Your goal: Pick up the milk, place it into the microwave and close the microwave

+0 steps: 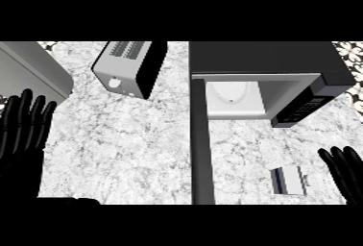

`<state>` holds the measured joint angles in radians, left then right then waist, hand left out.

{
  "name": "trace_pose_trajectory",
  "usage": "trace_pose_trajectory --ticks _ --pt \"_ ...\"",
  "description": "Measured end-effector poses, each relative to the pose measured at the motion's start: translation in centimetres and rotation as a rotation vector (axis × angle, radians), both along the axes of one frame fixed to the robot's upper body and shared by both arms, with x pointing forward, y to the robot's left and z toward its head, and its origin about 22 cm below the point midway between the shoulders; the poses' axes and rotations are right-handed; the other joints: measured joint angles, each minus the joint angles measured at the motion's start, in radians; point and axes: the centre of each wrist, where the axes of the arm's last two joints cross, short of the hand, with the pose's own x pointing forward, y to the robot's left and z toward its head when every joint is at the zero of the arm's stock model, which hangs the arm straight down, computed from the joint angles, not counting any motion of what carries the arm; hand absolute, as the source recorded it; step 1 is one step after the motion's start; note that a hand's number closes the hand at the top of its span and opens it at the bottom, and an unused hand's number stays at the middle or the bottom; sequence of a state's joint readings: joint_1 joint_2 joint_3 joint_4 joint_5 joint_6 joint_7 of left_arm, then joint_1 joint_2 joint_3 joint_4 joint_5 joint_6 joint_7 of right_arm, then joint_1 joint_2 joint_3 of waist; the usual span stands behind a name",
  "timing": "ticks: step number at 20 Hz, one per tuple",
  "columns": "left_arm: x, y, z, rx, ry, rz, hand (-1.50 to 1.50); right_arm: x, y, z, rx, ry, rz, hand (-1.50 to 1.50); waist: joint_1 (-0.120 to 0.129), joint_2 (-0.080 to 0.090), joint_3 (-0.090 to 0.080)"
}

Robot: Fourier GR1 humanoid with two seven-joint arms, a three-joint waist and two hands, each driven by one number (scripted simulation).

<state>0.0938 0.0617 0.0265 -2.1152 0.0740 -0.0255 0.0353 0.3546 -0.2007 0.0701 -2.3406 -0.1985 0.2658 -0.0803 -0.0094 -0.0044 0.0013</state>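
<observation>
Milk (288, 181) lies just beside the open, upright right robot hand (345, 173).

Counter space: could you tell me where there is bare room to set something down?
The widest bare patch lies between the left hand, the toaster and the open microwave door. It is tighter right of the door, around the milk and right hand.

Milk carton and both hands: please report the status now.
Both hands open: left hand at left edge, right hand at lower right. Milk on counter, untouched, beside right hand. Microwave door open; nothing in the way.
</observation>
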Motion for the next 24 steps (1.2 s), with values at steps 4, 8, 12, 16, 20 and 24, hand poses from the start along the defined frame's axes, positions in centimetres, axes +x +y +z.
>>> trace_pose_trajectory --ticks 4,8,12,16,20,24 --pt "-1.7 1.2 0.6 -0.01 0.019 0.001 -1.5 -1.7 -1.1 -0.3 -0.011 0.015 0.009 -1.5 0.003 0.001 -0.001" --pt "-4.0 2.3 0.0 -0.015 0.026 -0.004 -1.5 -3.0 -1.4 -0.5 -0.015 0.045 -0.036 -1.5 0.006 0.0 -0.001" --pt "-5.7 2.9 0.3 -0.023 0.035 -0.013 -1.5 -3.8 -2.1 -1.3 -0.042 0.066 -0.086 -1.5 0.007 0.001 -0.001" --pt "-6.6 3.9 0.5 -0.024 0.037 -0.017 -1.5 -3.9 -2.8 -2.2 -0.059 0.093 -0.109 -1.5 0.009 0.002 -0.001" --pt "-7.8 4.1 0.9 -0.028 0.035 -0.018 -1.5 -3.4 -3.6 -4.1 -0.068 0.117 -0.121 -1.5 0.011 0.002 -0.001" --pt "-8.7 4.8 0.8 -0.024 0.041 -0.019 -1.5 -2.6 -3.8 -5.9 -0.068 0.135 -0.141 -1.5 0.013 0.002 -0.001"
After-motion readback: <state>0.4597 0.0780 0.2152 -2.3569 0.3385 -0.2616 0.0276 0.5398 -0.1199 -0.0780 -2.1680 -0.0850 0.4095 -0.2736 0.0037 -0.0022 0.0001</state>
